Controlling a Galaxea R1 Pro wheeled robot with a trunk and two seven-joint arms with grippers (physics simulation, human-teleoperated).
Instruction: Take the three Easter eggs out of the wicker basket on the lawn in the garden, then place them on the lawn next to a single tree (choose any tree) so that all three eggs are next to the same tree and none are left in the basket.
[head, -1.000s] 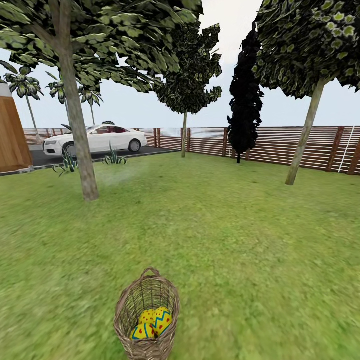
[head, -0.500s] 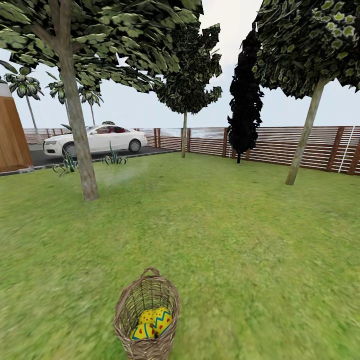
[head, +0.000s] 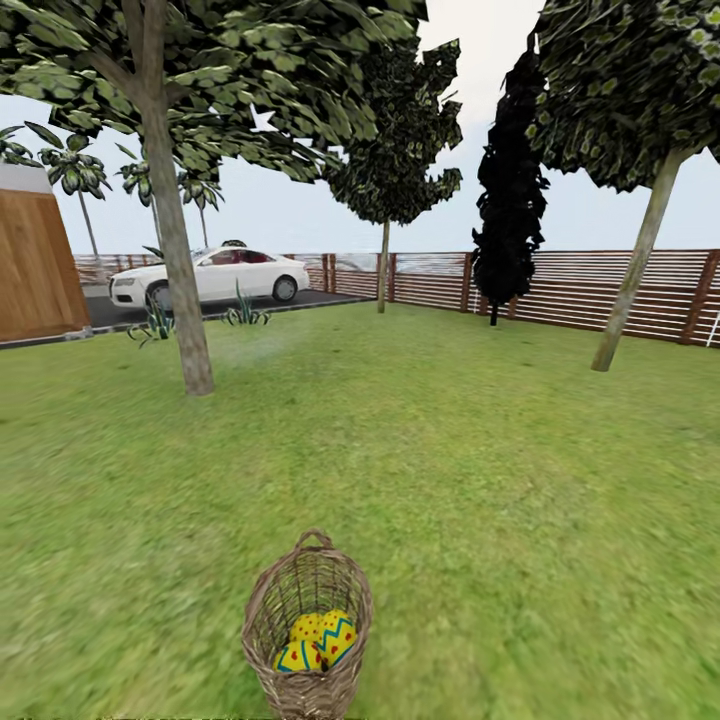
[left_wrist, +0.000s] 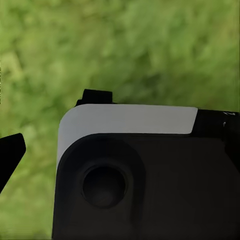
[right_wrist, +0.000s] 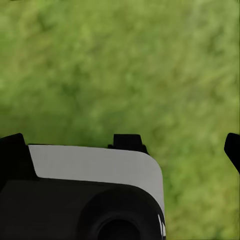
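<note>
Wicker basket (head: 262, 612) low in the head view, standing on the lawn (head: 480, 480) just ahead of the robot and a little left of the centre line. Easter eggs (head: 318, 640) heaped together at its bottom, touching one another, none out on the grass yet. Oval of the rim running away from the camera, thin handle arched over the far end, near side open to a reach from above. Probably a shade closer to the left arm than the right. Nearest thick-trunked tree (head: 188, 330) well beyond the basket and off to the left; another tree (head: 632, 290) farther off to the right. Grass beneath both wrist cameras. Both the left gripper and the right gripper look open.
</note>
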